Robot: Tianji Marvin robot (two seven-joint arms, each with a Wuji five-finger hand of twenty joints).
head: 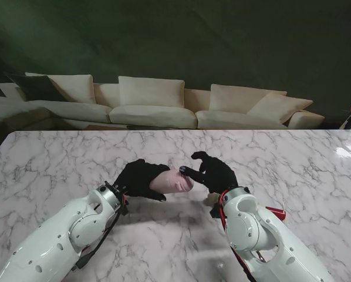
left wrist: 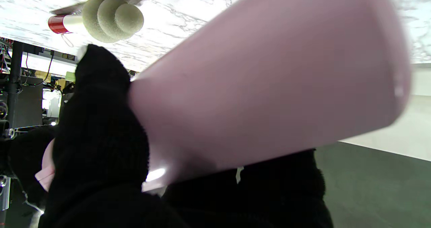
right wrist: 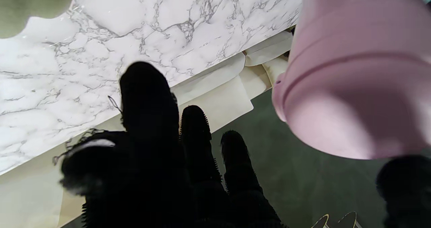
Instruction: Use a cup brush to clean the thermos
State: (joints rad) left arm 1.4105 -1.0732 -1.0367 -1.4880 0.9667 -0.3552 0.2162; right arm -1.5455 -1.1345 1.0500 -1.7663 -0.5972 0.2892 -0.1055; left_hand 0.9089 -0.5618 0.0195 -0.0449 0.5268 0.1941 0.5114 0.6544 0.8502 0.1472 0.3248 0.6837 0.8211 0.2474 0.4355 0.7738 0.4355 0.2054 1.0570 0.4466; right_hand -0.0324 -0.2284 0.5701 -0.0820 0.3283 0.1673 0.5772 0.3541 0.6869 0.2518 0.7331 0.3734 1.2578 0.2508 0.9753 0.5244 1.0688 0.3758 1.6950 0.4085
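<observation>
A pink thermos (head: 172, 181) lies on its side off the table, with my left hand (head: 139, 178) shut around its body. In the left wrist view the thermos (left wrist: 269, 86) fills the frame, black-gloved fingers (left wrist: 101, 120) wrapped around it. My right hand (head: 213, 172) is open at the thermos's capped end (right wrist: 357, 79), fingers (right wrist: 158, 147) spread, one fingertip at the cap's edge. The cup brush (left wrist: 112, 19), with its green sponge head and red-and-white handle, lies on the table. From the stand its red handle end (head: 275, 212) shows beside my right forearm, and part of its sponge head below my right hand.
The white marble table (head: 58, 164) stretches out to both sides and beyond the hands. A cream sofa (head: 152, 103) stands past its far edge against a dark green wall.
</observation>
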